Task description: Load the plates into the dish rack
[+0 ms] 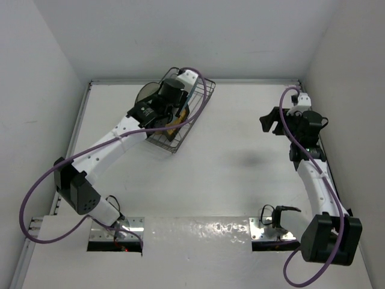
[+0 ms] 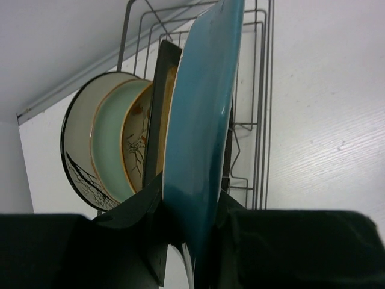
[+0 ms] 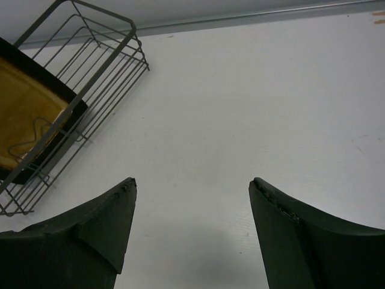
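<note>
My left gripper (image 2: pixel 189 194) is shut on the edge of the scalloped teal plate (image 2: pixel 201 120) and holds it upright above the dish rack (image 2: pixel 262 90). Behind it stand the square amber plate (image 2: pixel 163 84), the cream floral plate (image 2: pixel 137 144), the pale aqua plate (image 2: pixel 111 144) and the grey dark-rimmed plate (image 2: pixel 77 138), all on edge. In the top view the left gripper (image 1: pixel 170 96) is over the rack (image 1: pixel 197 111) at the back left. My right gripper (image 1: pixel 272 122) is open and empty over bare table; its fingers (image 3: pixel 108 223) are spread wide. The rack's end (image 3: pixel 102 66) and the amber plate (image 3: pixel 24 114) show there.
White walls enclose the table on the left, back and right. The back edge (image 1: pixel 252 80) runs just behind the rack. Metal mounting plates (image 1: pixel 267 229) lie at the near edge by the arm bases. A purple cable (image 1: pixel 36 192) loops off the left arm.
</note>
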Available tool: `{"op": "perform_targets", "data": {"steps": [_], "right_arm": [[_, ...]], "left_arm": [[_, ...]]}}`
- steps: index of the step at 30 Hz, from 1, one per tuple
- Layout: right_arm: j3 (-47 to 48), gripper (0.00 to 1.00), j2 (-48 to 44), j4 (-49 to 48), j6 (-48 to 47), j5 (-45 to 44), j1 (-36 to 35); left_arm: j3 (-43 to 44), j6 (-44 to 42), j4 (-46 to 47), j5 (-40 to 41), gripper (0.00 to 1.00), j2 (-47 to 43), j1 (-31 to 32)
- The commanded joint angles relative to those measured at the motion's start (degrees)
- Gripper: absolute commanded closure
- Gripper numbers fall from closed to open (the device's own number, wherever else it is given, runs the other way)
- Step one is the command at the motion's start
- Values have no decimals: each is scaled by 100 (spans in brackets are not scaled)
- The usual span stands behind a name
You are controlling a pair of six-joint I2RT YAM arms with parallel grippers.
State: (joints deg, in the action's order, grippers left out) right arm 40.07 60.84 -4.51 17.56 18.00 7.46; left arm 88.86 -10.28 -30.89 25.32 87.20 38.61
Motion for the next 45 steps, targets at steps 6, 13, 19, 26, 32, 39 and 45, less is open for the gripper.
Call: {"op": "perform_targets", "data": {"steps": [6, 13, 19, 26, 32, 39, 45], "right_arm": [[-79, 26, -187, -14, -253, 19, 1], [-96, 26, -160, -85, -262, 125, 9], [-96, 26, -169, -67, -288, 116, 9], [-96, 25, -186, -85, -297, 142, 1], [-105, 25, -195, -85, -315, 151, 9], [-114, 25, -213, -59, -350, 160, 1], [-96, 25, -221, -76, -385, 160, 9]], "left_arm": [[-272, -123, 1490, 122, 100, 51, -187], [-624, -123, 1674, 34, 100, 280, -407], [-747, 88, 1648, -317, 100, 368, -565], [-1011, 237, 1736, -713, 100, 465, -811], [-1169, 264, 1858, -836, 100, 640, -890], [-1257, 509, 2026, -1205, 100, 974, -1162], [-1231, 677, 1973, -1467, 100, 1071, -1286]]}}
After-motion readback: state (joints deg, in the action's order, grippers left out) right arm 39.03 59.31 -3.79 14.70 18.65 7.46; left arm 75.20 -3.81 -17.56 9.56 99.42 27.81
